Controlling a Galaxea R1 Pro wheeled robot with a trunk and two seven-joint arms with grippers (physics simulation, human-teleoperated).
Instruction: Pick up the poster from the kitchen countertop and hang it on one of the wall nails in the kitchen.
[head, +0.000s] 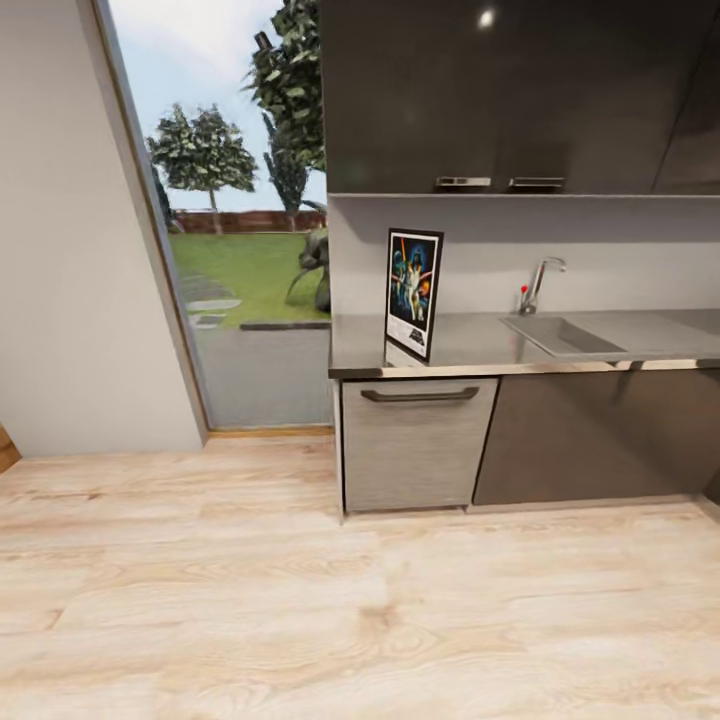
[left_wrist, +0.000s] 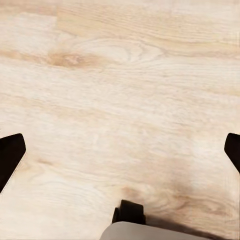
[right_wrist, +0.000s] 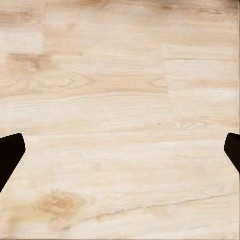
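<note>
Wrist views: left hand (left_wrist: 120, 150), right hand (right_wrist: 120, 150) wide open, empty

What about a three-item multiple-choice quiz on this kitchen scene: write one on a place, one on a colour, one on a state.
1. Where does the poster stand?
A. On the floor
B. On the kitchen countertop, left of the sink
C. Inside the sink

2. What colour is the poster's frame?
A. Black
B. Red
C. White

3. How is the left claw?
A. Shut on the poster
B. Shut, empty
C. Open over the wooden floor

Answers: 1 B, it stands upright near the countertop's left end; 2 A, a black edge surrounds the white border; 3 C, its fingertips sit wide apart with only floor between.
</note>
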